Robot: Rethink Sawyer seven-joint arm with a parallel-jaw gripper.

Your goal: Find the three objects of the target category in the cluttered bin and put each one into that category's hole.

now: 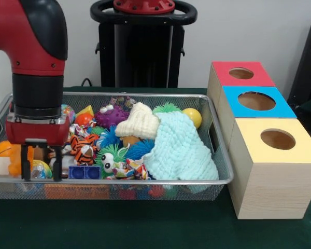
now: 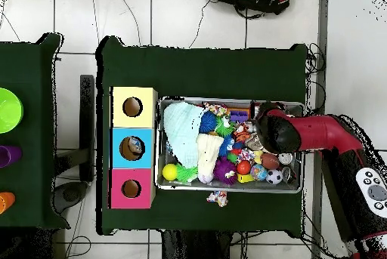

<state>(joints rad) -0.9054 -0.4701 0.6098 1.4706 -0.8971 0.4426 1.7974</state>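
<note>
Front view: hand (image 1: 41,168) is seen lowered into the bin's (image 1: 145,181) left end, fingers spread, nothing gripped; blue box's hole (image 1: 256,100) is well apart to the right.

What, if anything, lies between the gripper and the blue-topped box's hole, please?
The gripper hangs low at one end of the bin; the hole is beyond the opposite end. Heaped toys, the mint knitted cloth and the bin's wall lie between.

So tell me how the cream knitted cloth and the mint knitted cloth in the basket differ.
The cream cloth is smaller and bunched up; the mint cloth is larger and spread out, draping down toward the basket's near rim. The cream one lies partly on top of the mint one. Both are knitted and cover toys.
</note>
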